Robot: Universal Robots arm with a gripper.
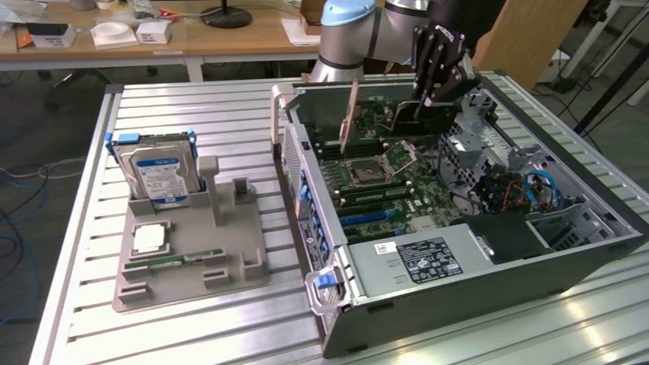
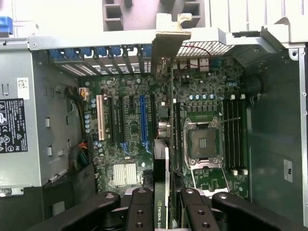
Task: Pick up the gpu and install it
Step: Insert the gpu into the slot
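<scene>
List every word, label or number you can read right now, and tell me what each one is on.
"NVIDIA QU", running off the picture's edge: on the top edge of the gpu, which the gripper clamps.
Power supply label: black with white print, too small to read.
Hard drive: blue label, text unreadable.
White sticker on the case wall: unreadable.

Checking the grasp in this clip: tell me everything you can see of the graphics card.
The graphics card is a thin green board, edge-on, with a white NVIDIA mark near the gripper, which clamps it from both sides. A silver metal bracket ends it at the rear slots of the case. It stands on edge above the motherboard; whether it is seated cannot be told.
</scene>
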